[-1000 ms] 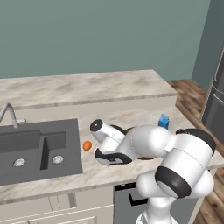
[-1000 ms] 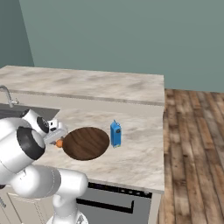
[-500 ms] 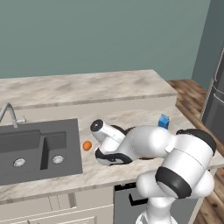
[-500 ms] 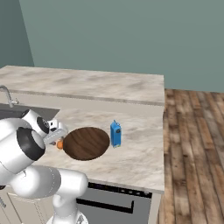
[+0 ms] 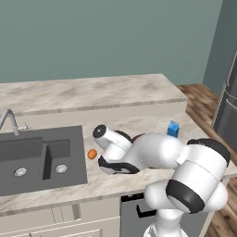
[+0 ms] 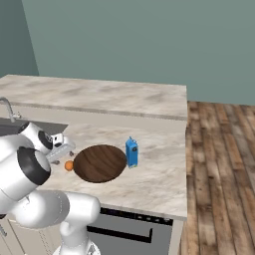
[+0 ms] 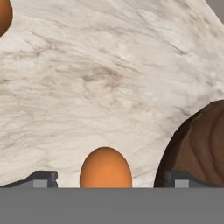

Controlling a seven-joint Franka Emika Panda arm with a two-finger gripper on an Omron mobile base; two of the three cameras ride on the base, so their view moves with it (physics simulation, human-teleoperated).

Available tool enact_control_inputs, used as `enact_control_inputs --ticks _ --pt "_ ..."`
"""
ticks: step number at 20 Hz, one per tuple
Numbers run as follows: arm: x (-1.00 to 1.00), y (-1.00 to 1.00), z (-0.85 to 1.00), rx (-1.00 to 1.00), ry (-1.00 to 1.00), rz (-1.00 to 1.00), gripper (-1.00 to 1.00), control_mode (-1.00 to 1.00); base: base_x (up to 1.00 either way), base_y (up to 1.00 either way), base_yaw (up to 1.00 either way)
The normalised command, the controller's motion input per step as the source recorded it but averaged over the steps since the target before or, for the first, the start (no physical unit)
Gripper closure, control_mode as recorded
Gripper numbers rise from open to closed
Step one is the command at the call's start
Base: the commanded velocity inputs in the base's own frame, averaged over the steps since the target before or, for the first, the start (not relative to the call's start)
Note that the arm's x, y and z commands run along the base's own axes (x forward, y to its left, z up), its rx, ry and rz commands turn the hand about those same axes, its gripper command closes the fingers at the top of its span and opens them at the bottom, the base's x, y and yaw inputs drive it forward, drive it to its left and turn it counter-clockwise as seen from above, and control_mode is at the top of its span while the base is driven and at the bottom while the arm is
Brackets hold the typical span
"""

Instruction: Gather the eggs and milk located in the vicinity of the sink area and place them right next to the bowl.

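I had the jaws wide apart, holding nothing, one egg point(image 7: 105, 167) on the bench between them. The bowl point(image 7: 200, 147) lay just beside the right jaw; a second egg point(image 7: 4, 15) sat far ahead-left.

Pale marbled stone counter point(image 5: 115, 92) with a raised back ledge, spanning the kitchen island. Below its front edge, cream cabinet doors point(image 5: 69, 217) beside a dark appliance front with a black handle point(image 6: 124, 231). Brown wooden plank floor point(image 6: 219, 169) to the right. Plain teal wall point(image 6: 129, 40) behind. Dark steel fridge point(image 5: 227, 106) at far right.
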Motion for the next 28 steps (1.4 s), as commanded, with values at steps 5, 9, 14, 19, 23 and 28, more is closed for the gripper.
enact_control_inputs --ticks 5,9,14,19,23,28 --pt "0.0 0.67 0.39 0.0 0.0 0.0 -1.0 -1.0 0.0 0.0 0.0" --pt "0.0 0.72 0.51 0.0 -0.02 0.0 -1.0 -1.0 0.0 0.0 0.0" --pt "0.11 0.47 0.22 0.1 -0.03 0.0 -1.0 -1.0 0.0 0.0 0.0" --pt "0.13 -0.13 0.15 0.37 -0.03 0.0 -1.0 -1.0 0.0 0.0 0.0" --pt "0.01 -0.48 0.07 0.46 0.01 0.0 -1.0 -1.0 0.0 0.0 0.0" --pt "0.0 -0.29 0.06 0.23 0.13 0.0 -1.0 -1.0 0.0 0.0 0.0"
